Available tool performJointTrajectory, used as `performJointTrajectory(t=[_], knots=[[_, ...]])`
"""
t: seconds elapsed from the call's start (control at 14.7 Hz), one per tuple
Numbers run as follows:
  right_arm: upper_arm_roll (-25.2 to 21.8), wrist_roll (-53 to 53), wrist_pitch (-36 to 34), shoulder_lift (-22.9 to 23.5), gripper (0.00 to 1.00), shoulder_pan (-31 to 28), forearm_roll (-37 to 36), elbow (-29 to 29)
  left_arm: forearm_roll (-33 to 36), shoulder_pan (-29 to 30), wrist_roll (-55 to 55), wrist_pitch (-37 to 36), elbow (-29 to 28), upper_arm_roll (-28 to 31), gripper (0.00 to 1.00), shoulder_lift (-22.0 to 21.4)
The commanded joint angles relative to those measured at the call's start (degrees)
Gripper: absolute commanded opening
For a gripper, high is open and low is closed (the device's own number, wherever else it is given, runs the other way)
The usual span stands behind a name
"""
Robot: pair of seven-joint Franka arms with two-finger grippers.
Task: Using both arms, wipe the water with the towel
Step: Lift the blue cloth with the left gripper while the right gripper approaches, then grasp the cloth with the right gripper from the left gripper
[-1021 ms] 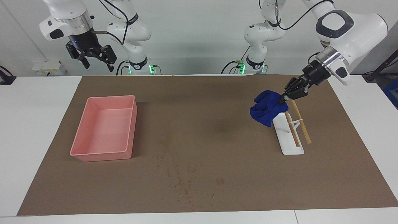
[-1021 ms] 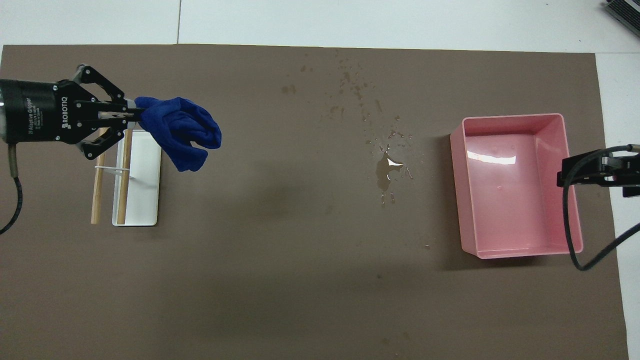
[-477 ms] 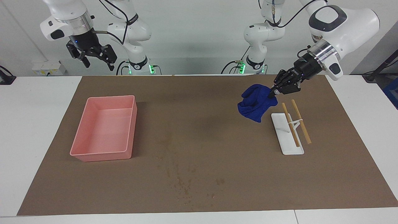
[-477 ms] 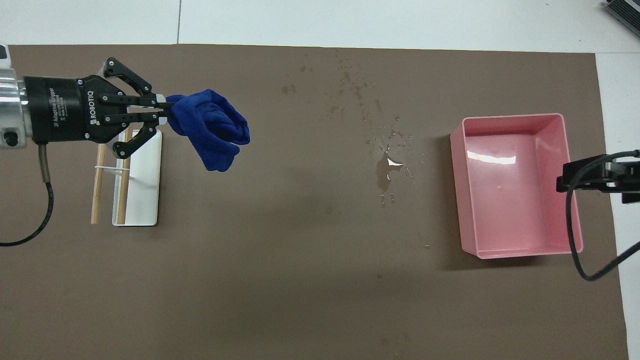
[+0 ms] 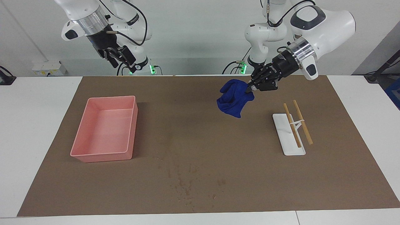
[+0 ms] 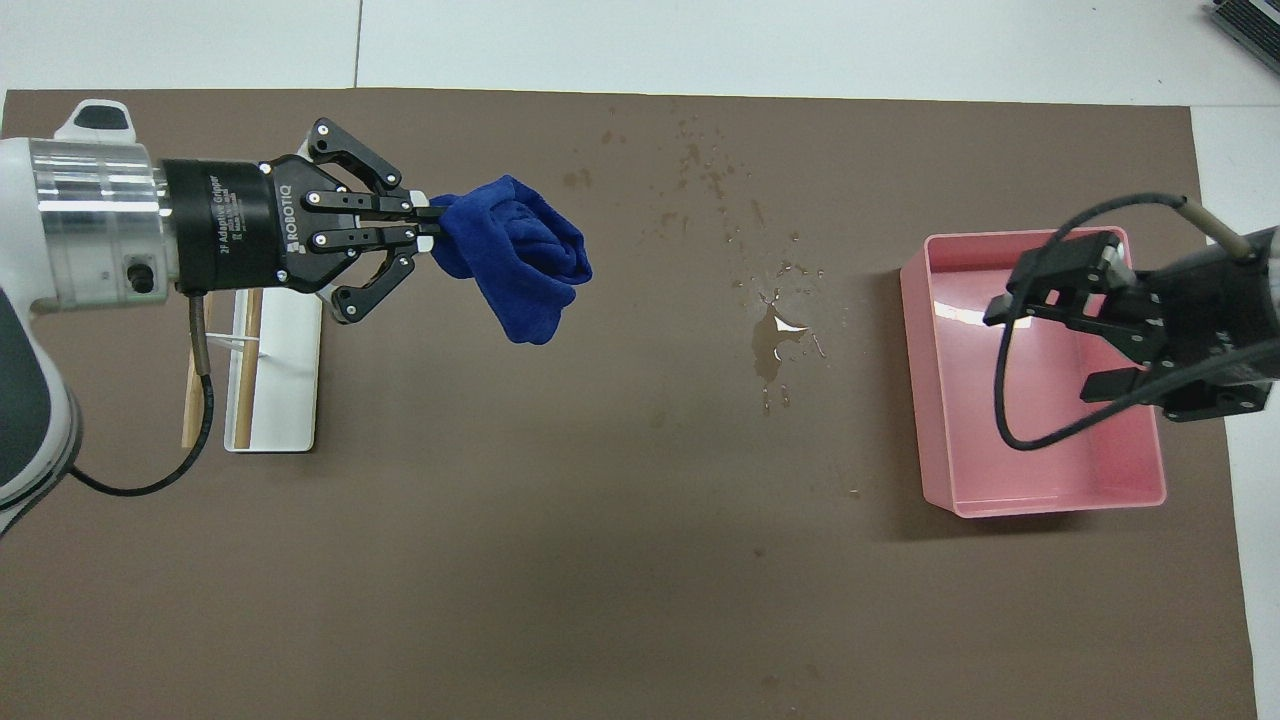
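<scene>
Left gripper (image 5: 250, 89) clamped on the towel (image 5: 232, 98), raised over the mat (image 5: 200, 140); right gripper (image 5: 120, 61) raised, fingers parted, empty.

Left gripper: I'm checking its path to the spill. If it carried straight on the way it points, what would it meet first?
Probably the puddle, though the left gripper, shut on the towel, is up in the air, so depth is unclear.

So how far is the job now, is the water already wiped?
Not yet. Done: the left end effector has the towel gripped and lifted off the brown mat. In hand: it holds the towel in the air between the white rack and the puddle. Left: the puddle and droplets are unwiped. The right end effector is open over the pink bin, holding nothing.
</scene>
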Motion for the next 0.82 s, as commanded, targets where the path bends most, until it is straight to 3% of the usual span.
performJointTrajectory(t=[0.0,0.41,0.75], knots=[[0.14,13.39,5.15,2.91,0.99,3.65,5.11,0.94,-1.75,-2.93,-3.16,3.3,-1.35,0.56,0.0,-1.26],[0.14,36.7,17.8,8.9,0.99,10.51,13.02,3.4,-1.75,-6.1,-8.79,4.44,-1.44,0.56,0.0,-1.17],[0.14,47.44,22.57,11.62,0.99,13.77,17.25,3.58,-1.75,-8.57,-10.12,7.79,-1.35,0.56,0.0,-0.91]])
